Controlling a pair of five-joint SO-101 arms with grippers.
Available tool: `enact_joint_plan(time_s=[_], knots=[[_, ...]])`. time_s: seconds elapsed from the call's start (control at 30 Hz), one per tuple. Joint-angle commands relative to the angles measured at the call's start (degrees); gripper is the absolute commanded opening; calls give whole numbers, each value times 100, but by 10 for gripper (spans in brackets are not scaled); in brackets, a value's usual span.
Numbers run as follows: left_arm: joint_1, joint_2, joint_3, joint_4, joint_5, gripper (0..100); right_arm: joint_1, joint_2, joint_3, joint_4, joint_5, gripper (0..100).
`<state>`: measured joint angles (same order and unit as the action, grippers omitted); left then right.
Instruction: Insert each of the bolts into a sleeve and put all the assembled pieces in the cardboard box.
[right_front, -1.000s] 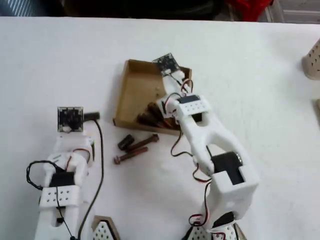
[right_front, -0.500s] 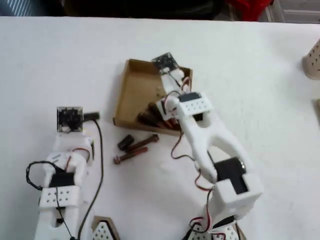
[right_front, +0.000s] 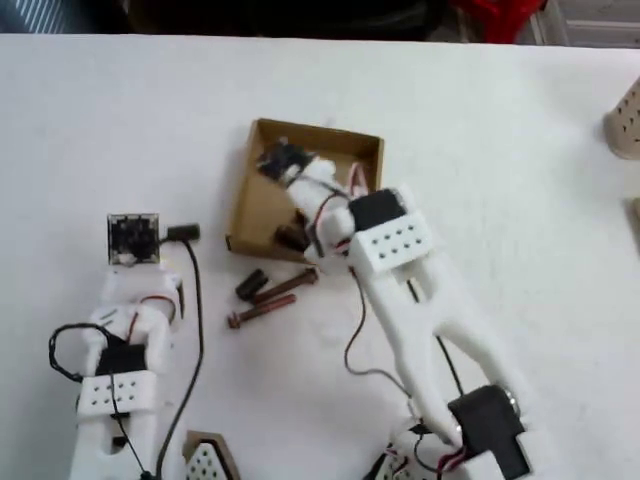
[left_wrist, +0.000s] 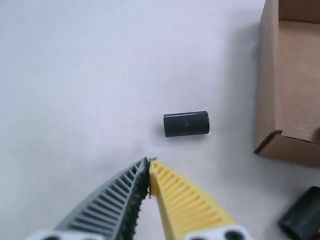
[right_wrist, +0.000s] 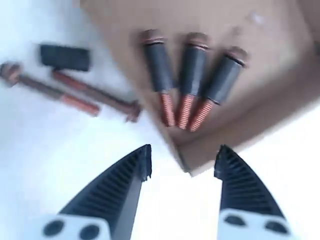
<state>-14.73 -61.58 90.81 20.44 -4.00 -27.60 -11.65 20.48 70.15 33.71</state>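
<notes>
When we look down from the high view, the cardboard box sits mid-tabletop, two bare bolts and a sleeve just off its near edge. Our left wrist view adds the left gripper, clenched on nothing, near a lone sleeve beside the box's corner. Our right wrist view shows the right gripper spread wide, empty, and three assembled pieces side by side inside the box, partly covered by the arm from above.

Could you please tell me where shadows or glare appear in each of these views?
High view: the white table is evenly bright, with only faint shadows beside the right arm. Left wrist view: the sleeve and the cardboard box throw soft shadows on the table. Right wrist view: no harsh glare on the assembled pieces.
</notes>
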Motion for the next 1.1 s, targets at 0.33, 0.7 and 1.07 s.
enact_joint_plan(time_s=[0.33, 0.7, 1.07], knots=[[-796, 48, -79, -844, -18, 32, -1903, -760, 1503, -1446, 870, 190], [-892, 66, -193, -844, 26, 32, -2299, 462, 941, -2097, 1371, 190], [-866, 66, -193, -835, 237, 34, -2220, 1763, -53, -2105, 2075, 187]])
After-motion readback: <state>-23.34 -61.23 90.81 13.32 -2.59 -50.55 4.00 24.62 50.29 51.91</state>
